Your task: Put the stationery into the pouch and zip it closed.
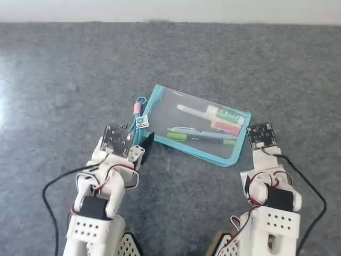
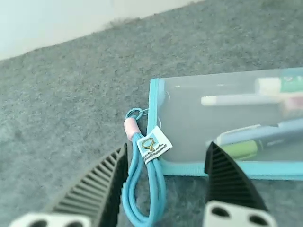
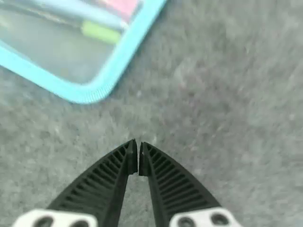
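Where the grey, felt-like bench spreads before both arms, one lot lies flat on it: a clear pouch with turquoise trim, placed between the two sets of fingers.

Contents, seen through the clear wall, all inside the pouch:
- one slim white pen and one thicker white stick with a green label;
- one pink piece, just beside that stick;
- one pale blue pen;
- one green pen, nearest the long edge that faces the arms.

Whether the zip is shut cannot be told.

Fittings: a blue cord loop hung from a small ring at the pouch's corner. It carries a pink bead and a small white tag.

Left gripper: fingers spread wide, holding nothing. The cord loop lies between them, close beside one finger. The tag sits about midway between the fingertips. The pouch's corner and trimmed long edge lie just ahead of the tips.

Right gripper: fingers pressed together tip to tip, holding nothing, over bare bench. A rounded corner of the pouch lies ahead of the fingertips and off to one side, apart from them. In the high view this arm stands at the pouch's short end, opposite the cord.
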### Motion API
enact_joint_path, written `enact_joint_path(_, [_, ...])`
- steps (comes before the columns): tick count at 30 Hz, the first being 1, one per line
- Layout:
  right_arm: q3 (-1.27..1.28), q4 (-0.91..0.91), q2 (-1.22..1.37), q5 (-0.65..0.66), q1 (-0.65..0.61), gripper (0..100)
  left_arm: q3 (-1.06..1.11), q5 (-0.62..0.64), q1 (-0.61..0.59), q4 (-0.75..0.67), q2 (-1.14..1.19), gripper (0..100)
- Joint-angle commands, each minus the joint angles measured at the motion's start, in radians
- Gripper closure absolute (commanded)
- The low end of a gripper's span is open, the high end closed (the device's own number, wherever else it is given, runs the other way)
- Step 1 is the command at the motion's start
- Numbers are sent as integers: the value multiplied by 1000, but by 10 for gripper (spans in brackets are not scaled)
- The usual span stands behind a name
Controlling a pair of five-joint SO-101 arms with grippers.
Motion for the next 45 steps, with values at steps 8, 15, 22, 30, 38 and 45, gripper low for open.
enact_joint_path(8, [64,-74,-2,-17,2,991,16,11,-18,269,-245,754])
enact_joint_path(15, [68,-65,-51,-17,5,991,16,11,-28,468,-244,754])
enact_joint_path(22, [150,39,-364,-17,1,991,16,11,-28,632,-244,755])
enact_joint_path(30, [229,88,-464,-11,7,991,16,11,-26,632,-244,755])
enact_joint_path(38, [265,74,-498,-9,2,990,16,11,-26,632,-244,755])
enact_joint_path(45, [265,70,-498,-9,1,990,16,11,-26,632,-244,755])
